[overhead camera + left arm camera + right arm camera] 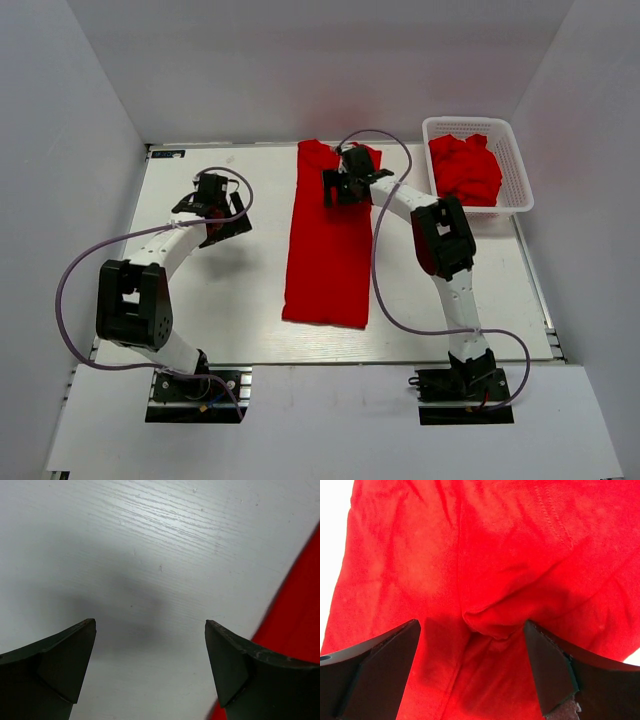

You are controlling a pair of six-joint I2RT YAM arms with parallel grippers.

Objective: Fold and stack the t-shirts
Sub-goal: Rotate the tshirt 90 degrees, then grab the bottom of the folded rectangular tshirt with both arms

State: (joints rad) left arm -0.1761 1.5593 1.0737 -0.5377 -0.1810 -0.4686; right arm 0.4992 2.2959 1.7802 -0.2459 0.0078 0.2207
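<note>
A red t-shirt [328,245] lies on the table as a long narrow strip, running from the far edge toward me. My right gripper [342,186] hovers over its far end with jaws open and nothing held; the right wrist view shows the red fabric [485,570] with a raised fold between the fingers. My left gripper [207,208] is open and empty over bare table left of the shirt; the shirt's edge [300,615] shows at the right of the left wrist view. More red t-shirts [465,168] lie crumpled in the basket.
A white plastic lattice basket [512,150] stands at the far right corner of the white table [220,300]. White walls enclose the table on three sides.
</note>
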